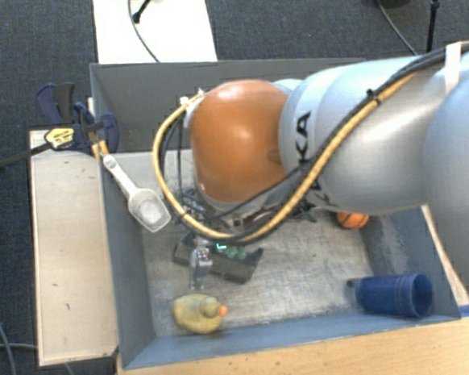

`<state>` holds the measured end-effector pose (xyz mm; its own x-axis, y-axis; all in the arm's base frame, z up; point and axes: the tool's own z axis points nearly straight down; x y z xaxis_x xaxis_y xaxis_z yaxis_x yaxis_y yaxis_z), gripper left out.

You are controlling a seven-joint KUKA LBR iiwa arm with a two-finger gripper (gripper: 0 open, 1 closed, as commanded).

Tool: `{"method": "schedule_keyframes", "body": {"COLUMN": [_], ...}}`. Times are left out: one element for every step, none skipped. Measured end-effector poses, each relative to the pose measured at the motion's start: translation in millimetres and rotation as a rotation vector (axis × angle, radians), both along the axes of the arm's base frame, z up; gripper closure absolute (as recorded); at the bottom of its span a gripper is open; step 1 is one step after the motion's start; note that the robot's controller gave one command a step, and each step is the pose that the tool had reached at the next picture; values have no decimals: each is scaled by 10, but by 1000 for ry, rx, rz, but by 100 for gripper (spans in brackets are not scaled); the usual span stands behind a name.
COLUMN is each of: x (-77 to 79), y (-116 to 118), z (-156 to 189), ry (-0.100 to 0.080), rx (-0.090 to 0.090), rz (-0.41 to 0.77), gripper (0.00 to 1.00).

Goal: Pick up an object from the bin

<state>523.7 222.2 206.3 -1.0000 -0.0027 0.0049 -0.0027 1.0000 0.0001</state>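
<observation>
**A:** Camera view first: where is the gripper (201, 268)?

**B:** Low in the bin (294, 332), under the arm's orange cover (239, 138). It sits just beyond the yellow rubber duck (200, 314), deeper into the bin, and seems apart from it.

**A:** Spread or pressed together?

**B:** I cannot tell. The dark shapes (234, 265) beside it may be its own parts or small things.

**A:** What else lies about?

**B:** Taking the duck as the mark, a blue cup (392, 294) lies on its side well off toward the arm, along the same wall. A white scoop (138, 200) lies beyond the duck, on the side away from the arm. An orange thing (352, 219), half hidden under the arm, is beyond the duck and well toward the cup.

**A:** How far along, then?

**B:** Early, I judge. Nothing is lifted and nothing is seen held. The duck is the nearest candidate, so closing on a thing and raising it out are all left to do
</observation>
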Motion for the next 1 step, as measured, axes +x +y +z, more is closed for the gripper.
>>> {"method": "schedule_keyframes", "body": {"x": [21], "y": [-10], "z": [38], "ry": [-7], "rx": [1], "rz": [-4], "gripper": [0]}}
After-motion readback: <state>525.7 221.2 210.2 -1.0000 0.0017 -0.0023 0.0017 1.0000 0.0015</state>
